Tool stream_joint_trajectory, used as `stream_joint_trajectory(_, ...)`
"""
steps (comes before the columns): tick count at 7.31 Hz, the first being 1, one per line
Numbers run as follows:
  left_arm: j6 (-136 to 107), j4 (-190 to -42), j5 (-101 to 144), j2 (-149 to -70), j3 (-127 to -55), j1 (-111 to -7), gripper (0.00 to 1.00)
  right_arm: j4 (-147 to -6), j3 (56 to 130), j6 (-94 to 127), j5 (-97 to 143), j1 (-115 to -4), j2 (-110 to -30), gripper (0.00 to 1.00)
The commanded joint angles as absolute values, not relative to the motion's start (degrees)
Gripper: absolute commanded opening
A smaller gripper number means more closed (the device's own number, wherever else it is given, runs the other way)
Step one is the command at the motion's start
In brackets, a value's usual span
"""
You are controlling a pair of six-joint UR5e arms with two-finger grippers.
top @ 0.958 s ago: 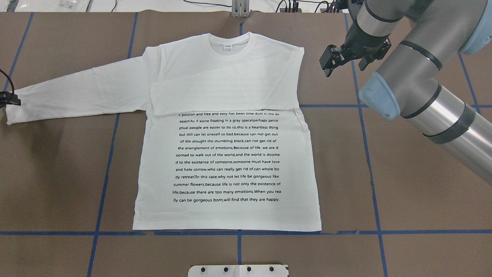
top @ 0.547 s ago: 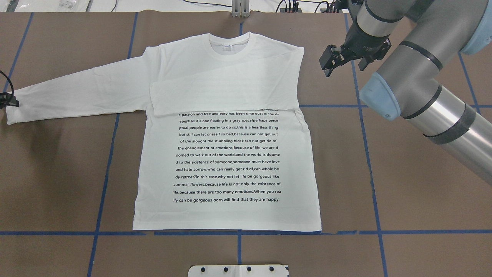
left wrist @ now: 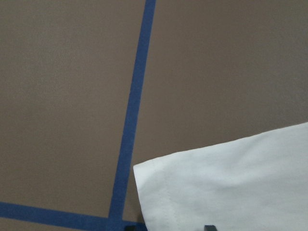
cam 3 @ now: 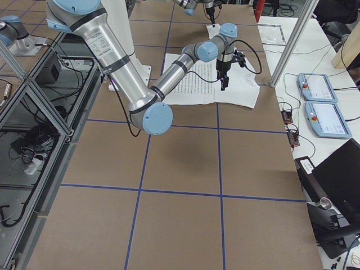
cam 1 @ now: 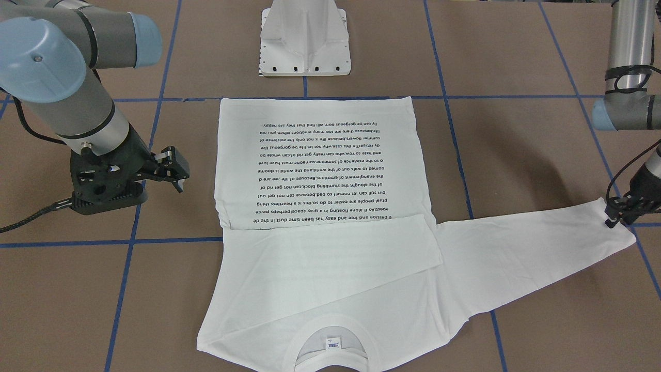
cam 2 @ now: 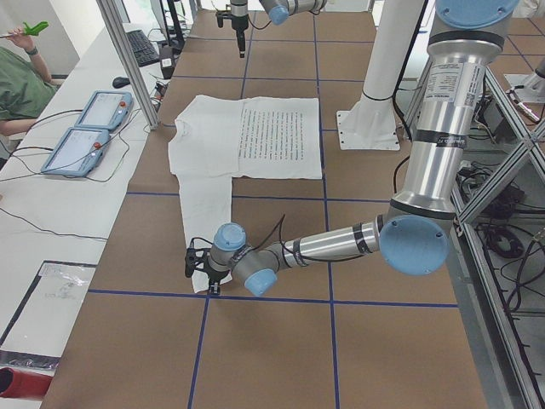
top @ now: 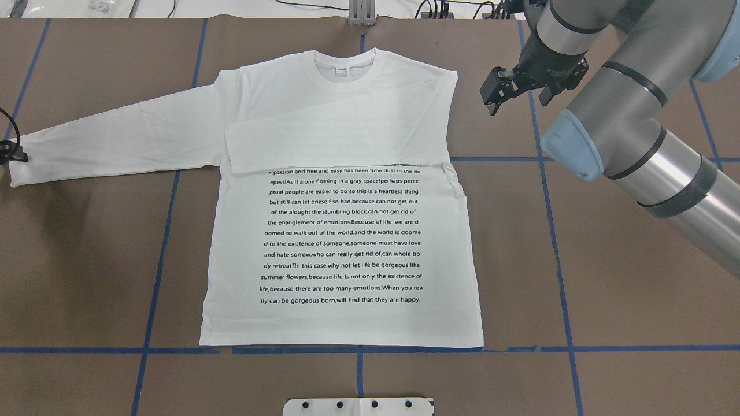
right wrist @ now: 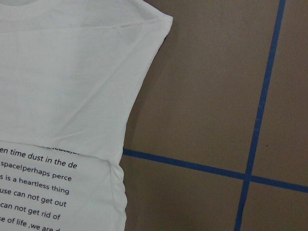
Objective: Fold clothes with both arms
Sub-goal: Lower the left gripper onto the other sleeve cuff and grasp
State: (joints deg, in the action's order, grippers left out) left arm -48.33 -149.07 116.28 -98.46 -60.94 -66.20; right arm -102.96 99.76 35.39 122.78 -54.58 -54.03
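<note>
The white long-sleeved T-shirt [top: 341, 231] lies flat, print up, collar at the far side. One sleeve is folded across the chest [top: 335, 144]. The other sleeve [top: 115, 136] stretches out flat to the left. My left gripper [top: 11, 153] is low at that sleeve's cuff [cam 1: 622, 232], and it looks open. The left wrist view shows the cuff corner [left wrist: 159, 183] lying on the table. My right gripper [top: 517, 103] is open and empty, and hovers just right of the shirt's shoulder [right wrist: 159, 21]. It also shows in the front view [cam 1: 175, 173].
The white pedestal base [cam 1: 304, 41] stands at the robot's side of the table, past the shirt's hem. Blue tape lines [top: 358, 349] cross the brown table. Operator tablets [cam 2: 85, 128] lie on a side bench beyond the collar side.
My left gripper has crept slightly along the cuff. My right gripper has barely moved. The shirt lies as before.
</note>
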Motion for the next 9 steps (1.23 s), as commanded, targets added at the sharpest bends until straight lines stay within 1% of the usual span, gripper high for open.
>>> stream_joint_trajectory(1,-48.4,-149.1,116.3,-98.4,-60.9,-66.2,0.28,-103.1,100.0,35.4,122.8,-54.6,-54.1,1.0)
stream_joint_trajectory(2,-48.5,-149.1,116.4,-98.6,-61.3,-66.2,0.24,-103.1,100.0,35.4,122.8,-54.6,-54.1,1.0)
stream_joint_trajectory(3,-48.6,-149.1,116.4,-98.7,-61.5,-66.2,0.1,-103.1,100.0,35.4,122.8,-54.7,-54.1,1.0)
stream_joint_trajectory(4,-49.5,-148.9,116.7,-98.7,-62.9,-66.2,0.0,-103.1,100.0,35.4,122.8,-54.7,-54.1,1.0)
stream_joint_trajectory(5,-52.2,-148.5,117.0,-98.8,-64.7,-66.2,0.0,-103.3,100.5,35.4,122.8,-54.7,-54.2,1.0)
stream_joint_trajectory(6,-52.8,-146.7,117.9,-98.7,-68.1,-66.2,0.0,-103.4,102.4,35.4,122.9,-54.7,-56.1,1.0)
stream_joint_trajectory(7,-54.4,-141.4,120.5,-98.7,-73.9,-66.2,0.0,-103.3,104.7,35.3,123.0,-54.8,-58.5,1.0)
stream_joint_trajectory(8,-57.2,-133.5,121.8,-99.1,-81.4,-65.8,0.0,-103.3,106.6,35.3,123.0,-55.0,-60.6,1.0)
stream_joint_trajectory(9,-59.8,-123.8,122.0,-102.2,-88.3,-64.5,0.0,-103.3,106.9,35.0,123.2,-55.6,-62.0,1.0)
